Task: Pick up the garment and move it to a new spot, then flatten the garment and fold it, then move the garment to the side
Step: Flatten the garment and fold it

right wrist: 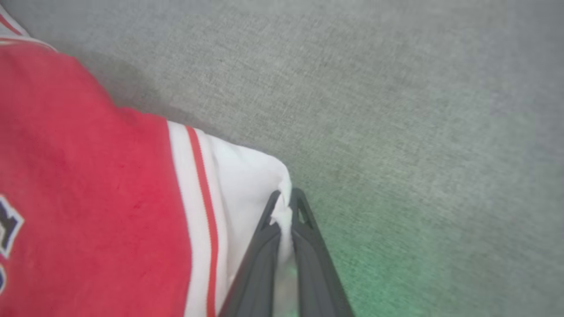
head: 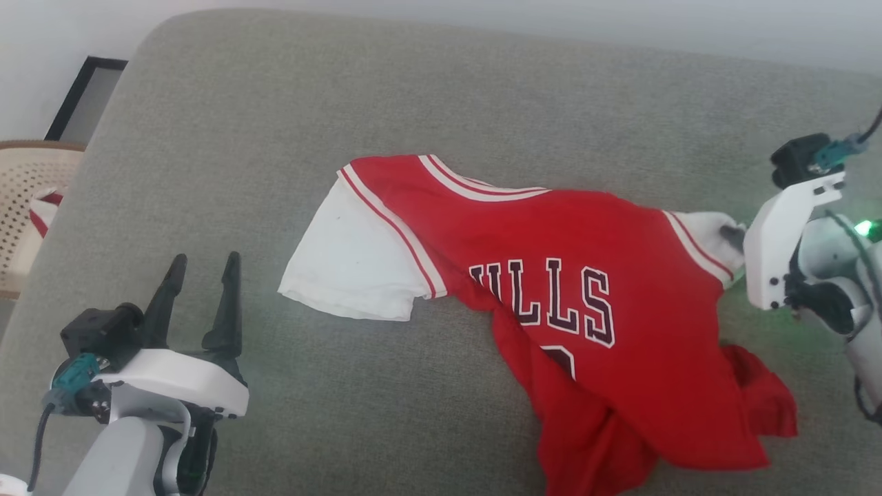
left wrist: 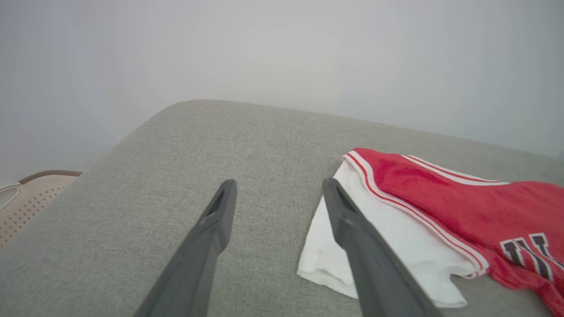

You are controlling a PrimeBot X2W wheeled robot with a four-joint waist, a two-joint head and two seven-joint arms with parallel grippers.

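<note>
- Right gripper point(right wrist: 288, 207): the two dark fingers are pressed together on a fold of the right sleeve point(right wrist: 246, 171), with white cloth bunched between their tips. The bite looks shallow, taken at the sleeve's very edge.
- Left gripper point(head: 205, 265): the fingers are spread wide and empty. They hover over the grey cushion point(head: 275, 103) at the near left, apart from the left sleeve point(head: 351, 272).
- The garment point(head: 586, 275): it lies front up across the middle of the cushion. The lettering is partly folded under, and the hem is crumpled at the near right.
- Step in hand, as judged: flattening the garment by dragging the right sleeve low over the cushion.
- Doing it well: a pull by one sleeve alone would probably let the body bunch and twist. Pinching the left sleeve with the free gripper first, then drawing both ends apart, should keep the cloth spread.
- Caution: pull slowly, because so thin a bite may slip.
</note>
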